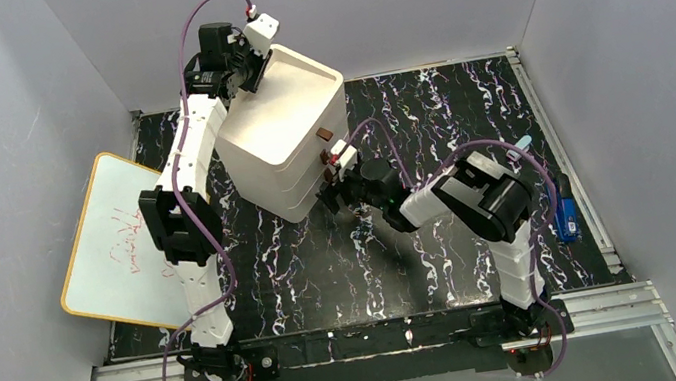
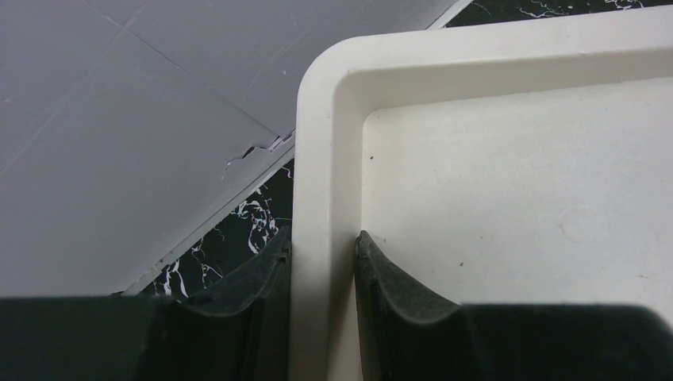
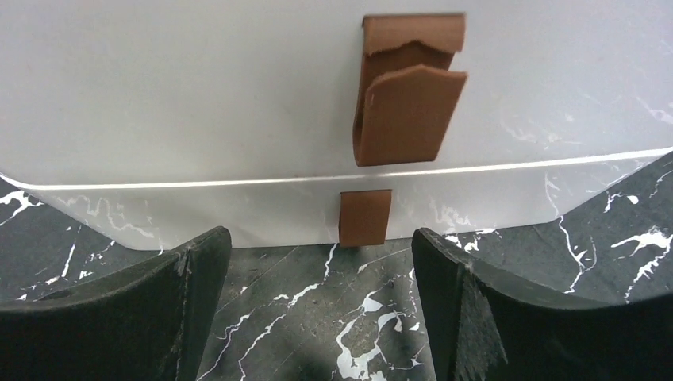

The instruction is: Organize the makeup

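On the black, white-veined marble-pattern table (image 1: 467, 131) stands the big white plastic three-drawer box (image 1: 282, 148), stiff and smooth-walled, likely to slide if tugged; the left gripper (image 2: 321, 258) is pinched narrow on the rim (image 2: 317, 143) at a corner of its top tray. The right gripper (image 3: 321, 262) is spread wide, holding nothing, low at the box's front, facing a small brown tab handle (image 3: 365, 216), a thin, probably bendy strip best nipped across its flat faces. The makeup shows in no view, perhaps inside the drawers; I judge such pieces small, light, easily dropped.
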### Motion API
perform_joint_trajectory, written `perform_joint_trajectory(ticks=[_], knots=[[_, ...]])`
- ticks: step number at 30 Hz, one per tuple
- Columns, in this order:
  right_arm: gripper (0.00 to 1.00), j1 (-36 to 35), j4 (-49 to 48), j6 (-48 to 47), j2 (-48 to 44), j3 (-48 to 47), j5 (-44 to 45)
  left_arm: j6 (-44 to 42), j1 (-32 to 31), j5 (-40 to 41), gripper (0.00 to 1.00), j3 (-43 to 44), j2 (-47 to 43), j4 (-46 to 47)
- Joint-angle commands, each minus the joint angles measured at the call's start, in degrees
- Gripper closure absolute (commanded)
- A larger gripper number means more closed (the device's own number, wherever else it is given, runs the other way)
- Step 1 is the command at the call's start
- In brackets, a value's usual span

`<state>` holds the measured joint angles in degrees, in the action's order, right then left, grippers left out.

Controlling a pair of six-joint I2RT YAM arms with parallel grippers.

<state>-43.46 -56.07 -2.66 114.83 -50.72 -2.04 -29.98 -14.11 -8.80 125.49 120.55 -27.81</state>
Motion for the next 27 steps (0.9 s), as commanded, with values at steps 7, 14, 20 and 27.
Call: perform_joint_trajectory(ticks=[7, 14, 20, 27], knots=[[0.32, 0.47, -5.06, -1.52, 4.70, -4.74, -0.75, -2.37, -3.90, -0.06, 1.00, -3.75, 4.68, -11.67], [0.39, 1.07, -4.68, -2.97, 5.42, -5.86, -0.03, -2.45, -3.85, 0.09, 1.00, -3.81, 4.69, -11.67], [0.42, 1.28, -6.13, -4.73, 5.41, -5.20, 3.71, -2.54, -3.90, 0.11, 1.00, -3.80, 4.64, -11.67], [0.54, 1.58, -6.99, -5.84, 6.22, -5.59, 6.29, -2.54, -3.83, 0.20, 1.00, -3.77, 4.78, -11.67]])
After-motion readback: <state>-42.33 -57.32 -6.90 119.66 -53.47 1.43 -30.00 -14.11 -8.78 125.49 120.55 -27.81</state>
